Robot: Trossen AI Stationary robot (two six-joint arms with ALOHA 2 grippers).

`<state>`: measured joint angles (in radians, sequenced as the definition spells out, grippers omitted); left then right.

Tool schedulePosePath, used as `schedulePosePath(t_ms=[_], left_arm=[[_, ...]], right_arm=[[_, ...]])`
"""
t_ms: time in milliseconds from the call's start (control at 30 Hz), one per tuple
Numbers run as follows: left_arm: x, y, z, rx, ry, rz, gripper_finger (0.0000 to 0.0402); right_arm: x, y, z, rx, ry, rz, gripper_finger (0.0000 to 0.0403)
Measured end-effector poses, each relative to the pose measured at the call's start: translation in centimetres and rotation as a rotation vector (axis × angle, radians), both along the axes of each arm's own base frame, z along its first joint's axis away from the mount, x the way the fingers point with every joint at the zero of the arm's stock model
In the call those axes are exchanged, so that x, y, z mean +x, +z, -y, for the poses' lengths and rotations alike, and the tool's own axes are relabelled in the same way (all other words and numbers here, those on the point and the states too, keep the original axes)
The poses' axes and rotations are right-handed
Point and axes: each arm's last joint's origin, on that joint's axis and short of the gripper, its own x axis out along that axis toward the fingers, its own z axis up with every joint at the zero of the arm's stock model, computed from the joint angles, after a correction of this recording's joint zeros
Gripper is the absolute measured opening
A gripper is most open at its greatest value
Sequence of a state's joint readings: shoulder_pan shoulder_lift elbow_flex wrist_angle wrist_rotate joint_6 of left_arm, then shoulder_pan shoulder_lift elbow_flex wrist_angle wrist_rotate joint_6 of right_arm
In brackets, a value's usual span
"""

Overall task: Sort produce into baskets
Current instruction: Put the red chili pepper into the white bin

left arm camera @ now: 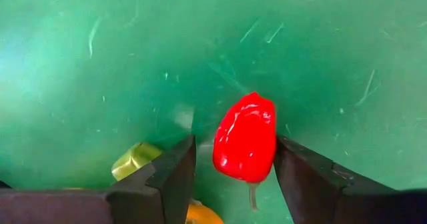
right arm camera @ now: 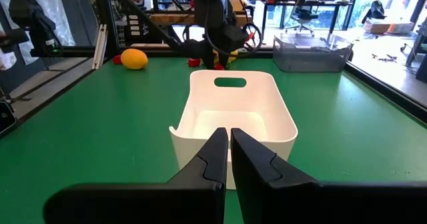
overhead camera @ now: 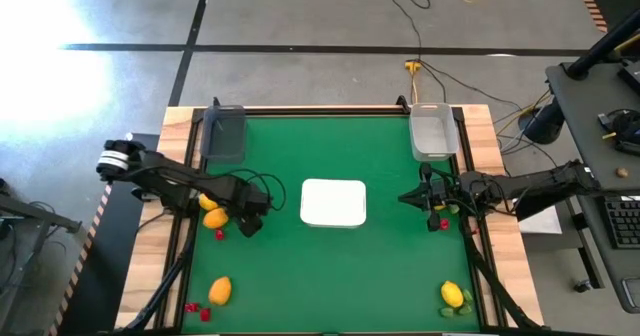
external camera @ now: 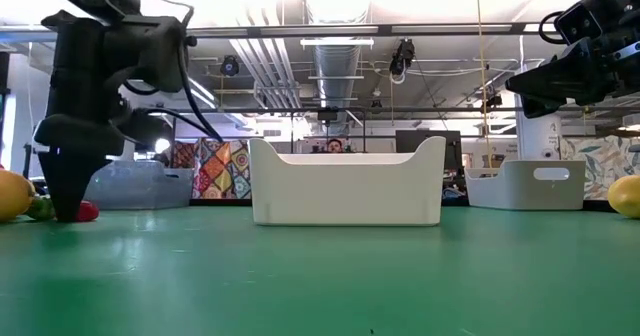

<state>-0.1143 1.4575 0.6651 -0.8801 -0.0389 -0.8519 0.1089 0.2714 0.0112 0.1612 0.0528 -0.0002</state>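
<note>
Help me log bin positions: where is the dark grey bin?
In the high view, the dark grey bin sits at the mat's far left corner, behind the left arm, opposite the clear bin.

No text, label, brand, number or sign can be read on anything in these views of the table.

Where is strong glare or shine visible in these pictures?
High view: white glare washes out the floor at the upper left. Left wrist view: the red berry between the fingers of the open left gripper shows glossy highlights. Right wrist view: past the shut right gripper, the white tray shows no glare.
</note>
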Motion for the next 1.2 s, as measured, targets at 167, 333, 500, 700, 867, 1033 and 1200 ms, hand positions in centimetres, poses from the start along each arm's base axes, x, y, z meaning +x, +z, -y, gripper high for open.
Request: schedulePosePath(t_ms=[167,333,500,700,867,1033,1200], left_arm=[[0.3,0.0,0.0,0.013,-0.015,0.0,0.0179],[1.2,0.8,0.0,0.033,-0.05,0.057,0.0162],[1.6,1.4,0.0,0.048,-0.063,0.07,0.0127],[1.8,1.7,0.5,0.046,-0.085,0.083,0.0075],[2.0,2.1,0.7,0.043,-0.104,0.082,0.0069],[2.0,2.9,0.7,0.042,-0.124,0.058,0.0106],[2.0,2.9,0.7,0.036,-0.138,0.047,0.0159]], right_arm=[[0.0,0.0,0.0,0.0,0.0,0.0,0.0013],[0.0,0.0,0.0,0.0,0.0,-0.001,0.0013],[0.0,0.0,0.0,0.0,0.0,0.0,0.0013],[0.0,0.0,0.0,0.0,0.0,-0.001,0.0013],[0.0,0.0,0.0,0.0,0.0,0.0,0.0013],[0.0,0.0,0.0,0.0,0.0,0.0,0.0013],[0.0,0.0,0.0,0.0,0.0,0.0,0.0013]])
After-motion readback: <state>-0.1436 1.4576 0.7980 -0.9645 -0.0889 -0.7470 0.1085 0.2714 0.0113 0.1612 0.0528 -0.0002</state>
